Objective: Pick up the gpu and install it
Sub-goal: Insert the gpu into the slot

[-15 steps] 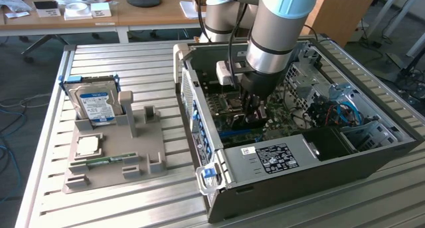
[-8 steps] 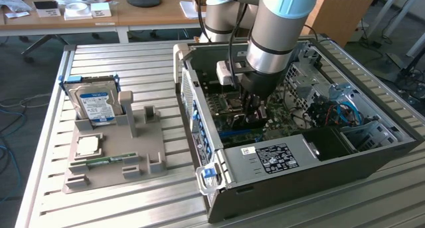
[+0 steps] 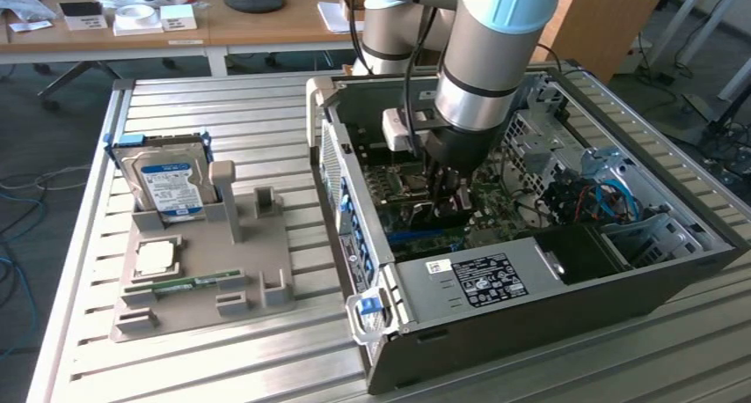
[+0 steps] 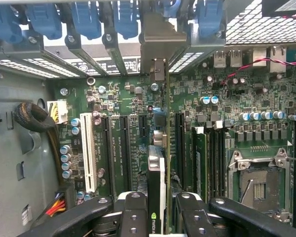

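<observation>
From across the room, the arm (image 3: 493,60) reaches straight down into the open case (image 3: 551,319), which lies on its side on the slatted metal surface (image 3: 235,104). The claw (image 3: 452,205) is deep inside, low over the board, and from here I cannot make out what it carries. To the exterior view's left, well apart from the case, a grey holder (image 3: 252,271) carries a hard drive (image 3: 171,183) standing on edge and a memory stick (image 3: 188,286) lying flat.

The wrist view settles it. The claw (image 4: 158,197) is clenched on the gpu (image 4: 156,168), one black finger on each side of the card. The card stands on edge, seen from its top edge, and runs away from the claw toward the rear wall of the case, where a grey bracket sits among the blue latches (image 4: 86,19). Under it lies the green motherboard (image 4: 222,98). The card is lined up along the long black slots, between the white slot (image 4: 89,153) and the socket (image 4: 259,185). Whether its lower edge is seated in a slot, I cannot tell.
</observation>
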Available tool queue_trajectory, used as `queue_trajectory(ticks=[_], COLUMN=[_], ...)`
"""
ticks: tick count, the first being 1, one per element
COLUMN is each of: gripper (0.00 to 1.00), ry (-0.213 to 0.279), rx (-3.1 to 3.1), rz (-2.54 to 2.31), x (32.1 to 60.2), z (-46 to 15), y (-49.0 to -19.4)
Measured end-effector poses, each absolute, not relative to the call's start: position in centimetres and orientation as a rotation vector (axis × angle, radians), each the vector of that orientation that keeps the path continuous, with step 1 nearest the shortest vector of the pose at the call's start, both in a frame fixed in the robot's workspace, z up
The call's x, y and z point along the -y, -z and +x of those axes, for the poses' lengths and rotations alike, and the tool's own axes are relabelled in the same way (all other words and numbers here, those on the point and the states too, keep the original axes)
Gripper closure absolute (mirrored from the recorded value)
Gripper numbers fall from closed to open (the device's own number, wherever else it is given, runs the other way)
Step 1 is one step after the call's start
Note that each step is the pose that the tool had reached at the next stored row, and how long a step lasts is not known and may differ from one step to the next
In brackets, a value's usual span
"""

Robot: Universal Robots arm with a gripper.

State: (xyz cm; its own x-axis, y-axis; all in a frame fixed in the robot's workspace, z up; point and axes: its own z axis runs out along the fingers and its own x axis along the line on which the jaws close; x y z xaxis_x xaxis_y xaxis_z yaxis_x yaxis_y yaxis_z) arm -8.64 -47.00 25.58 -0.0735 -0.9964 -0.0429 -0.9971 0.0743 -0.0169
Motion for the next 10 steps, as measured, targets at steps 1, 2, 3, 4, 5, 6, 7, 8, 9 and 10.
queue_trajectory(ticks=[1,2,3,4,5,6,7,8,9,10], gripper=[0.73,0.73,0.73,0.73,0.73,0.73,0.73,0.73,0.73,0.73], ry=[-0.026,-0.026,-0.026,-0.025,-0.024,-0.022,-0.021,-0.019,-0.016,-0.014], rx=[-2.270,-2.270,-2.270,-2.270,-2.269,-2.267,-2.266,-2.264,-2.261,-2.259], rz=[-2.108,-2.108,-2.108,-2.108,-2.108,-2.108,-2.108,-2.108,-2.108,-2.108], x=[47.00,47.00,47.00,47.00,47.00,46.99,46.98,46.95,46.92,46.92], z=[-8.64,-8.64,-8.64,-8.64,-8.65,-8.66,-8.66,-8.66,-8.68,-8.70], y=[-25.57,-25.58,-25.58,-25.57,-25.56,-25.54,-25.52,-25.49,-25.45,-25.45])
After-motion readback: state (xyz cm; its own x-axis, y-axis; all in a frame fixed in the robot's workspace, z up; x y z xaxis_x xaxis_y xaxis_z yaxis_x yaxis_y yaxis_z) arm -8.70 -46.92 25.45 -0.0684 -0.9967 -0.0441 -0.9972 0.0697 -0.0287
